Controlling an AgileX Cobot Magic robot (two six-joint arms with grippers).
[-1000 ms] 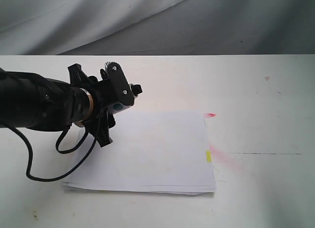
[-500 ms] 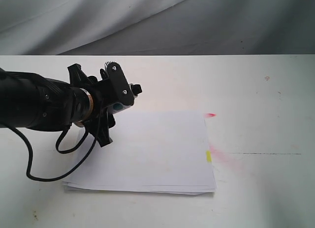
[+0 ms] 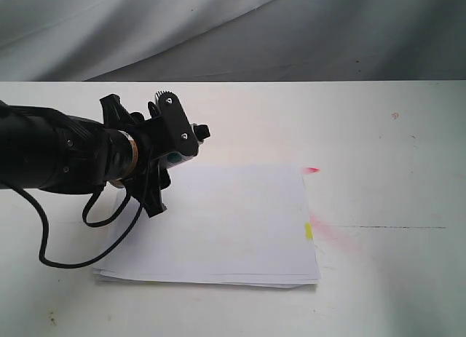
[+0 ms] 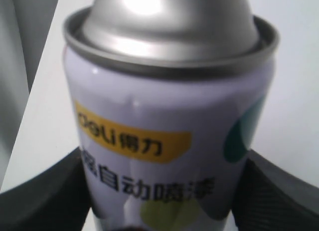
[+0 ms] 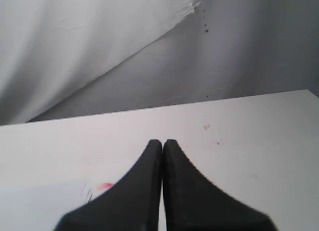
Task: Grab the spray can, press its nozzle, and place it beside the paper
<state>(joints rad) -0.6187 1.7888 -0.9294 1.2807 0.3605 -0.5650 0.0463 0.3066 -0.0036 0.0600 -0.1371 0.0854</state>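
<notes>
Only the right gripper moved — left gripper (image 3: 172, 158) clasps spray can (image 4: 164, 116), arm (image 3: 51, 151) level near paper (image 3: 233, 220); right gripper (image 5: 162, 151) closed.

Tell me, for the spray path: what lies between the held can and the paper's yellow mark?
Exterior view: only bare paper between spray can and yellow mark.

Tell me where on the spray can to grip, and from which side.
Grip the straight body of the spray can, below the silver dome, from two opposite sides, as the left gripper does: the walls run parallel there, while the dome tapers.
</notes>
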